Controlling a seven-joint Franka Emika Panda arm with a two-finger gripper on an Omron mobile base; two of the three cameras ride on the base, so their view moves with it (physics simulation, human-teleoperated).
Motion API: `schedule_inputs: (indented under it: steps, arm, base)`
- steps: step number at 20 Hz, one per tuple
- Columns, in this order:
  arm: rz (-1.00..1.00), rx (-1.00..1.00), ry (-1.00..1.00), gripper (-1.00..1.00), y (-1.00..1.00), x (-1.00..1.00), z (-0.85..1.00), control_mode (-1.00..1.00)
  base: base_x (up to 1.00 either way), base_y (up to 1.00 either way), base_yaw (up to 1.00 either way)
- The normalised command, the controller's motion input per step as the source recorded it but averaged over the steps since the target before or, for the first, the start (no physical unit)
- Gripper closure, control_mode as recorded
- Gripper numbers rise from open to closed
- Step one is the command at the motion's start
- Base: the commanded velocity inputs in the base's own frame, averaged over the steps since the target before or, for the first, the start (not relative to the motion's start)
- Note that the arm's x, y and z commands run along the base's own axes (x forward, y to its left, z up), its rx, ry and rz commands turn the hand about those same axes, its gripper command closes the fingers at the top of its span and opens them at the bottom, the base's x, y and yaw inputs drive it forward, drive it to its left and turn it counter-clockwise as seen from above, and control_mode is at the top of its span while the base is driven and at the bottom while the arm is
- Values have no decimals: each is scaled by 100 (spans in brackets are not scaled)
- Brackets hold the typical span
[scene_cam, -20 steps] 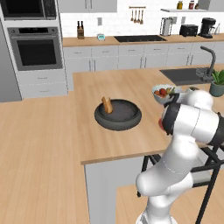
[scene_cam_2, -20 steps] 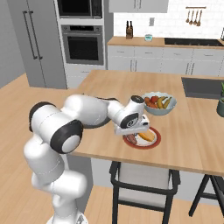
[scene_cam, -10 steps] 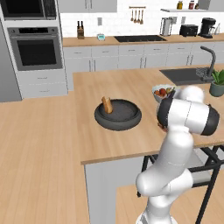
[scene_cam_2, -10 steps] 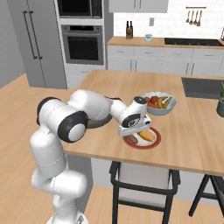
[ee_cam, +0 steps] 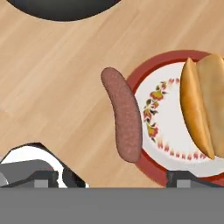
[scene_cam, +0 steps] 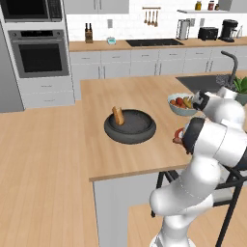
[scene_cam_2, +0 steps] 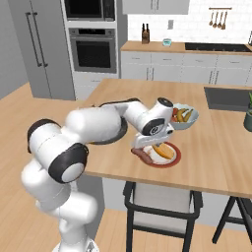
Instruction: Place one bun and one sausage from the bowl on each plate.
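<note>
In the hand view we see our fingers [ee_cam: 111,179] spread wide apart, gripping nothing, their dark tips low on either side of the sausage [ee_cam: 123,114]. The sausage, a smooth reddish-brown cylinder with rounded ends, lies half on the wooden table [ee_cam: 52,78] and half across the red rim of the white plate [ee_cam: 164,118]. Further right, a golden bun [ee_cam: 201,107] rests on the plate. Bare wood lies open to the left. In the left base view, another bun [scene_cam: 118,116] leans inside the dark round bowl [scene_cam: 130,132], with a pale fruit bowl [scene_cam: 182,103] further right.
</note>
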Motion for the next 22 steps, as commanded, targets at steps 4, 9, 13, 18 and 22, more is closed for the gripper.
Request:
schedule_inputs:
  steps: [4,9,13,18,22]
  arm:
    - [-1,1,20,-100,100,-47,93,-100]
    - [-1,2,23,-100,100,-24,70,-100]
    - [-1,10,28,-100,100,0,46,-100]
    - [0,14,27,-100,100,19,1,-100]
    - [-2,12,5,-100,100,42,-13,-100]
  base:
    - [0,0,0]
    - [0,0,0]
    - [0,0,0]
    - [0,0,0]
    - [0,0,0]
